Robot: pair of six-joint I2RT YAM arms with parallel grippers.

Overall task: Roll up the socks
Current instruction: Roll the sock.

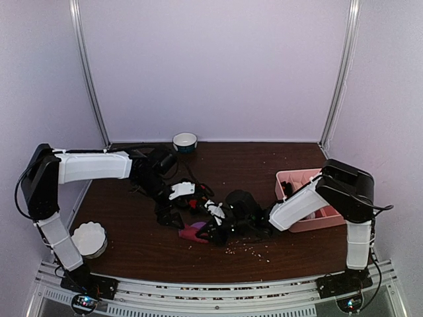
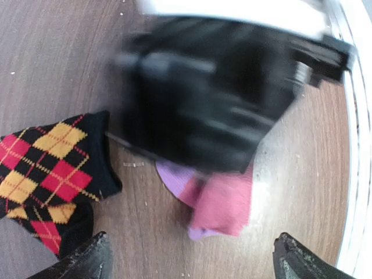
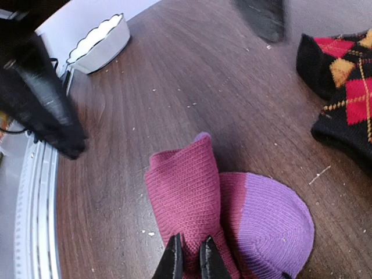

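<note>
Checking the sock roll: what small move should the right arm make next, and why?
Probably turn the pinched fold over toward the purple end: the right gripper looks shut on the folded edge of the magenta sock, while the open left gripper is empty.

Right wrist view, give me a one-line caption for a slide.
Right hand pinches the folded magenta-purple sock; the argyle sock lies apart on the dark wooden table.

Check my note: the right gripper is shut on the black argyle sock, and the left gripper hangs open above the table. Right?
Wrong sock. The right gripper is shut on the magenta-and-purple sock; the black argyle sock lies apart from it on the table. The right wrist view shows it. The left gripper does hang open above the table.
</note>
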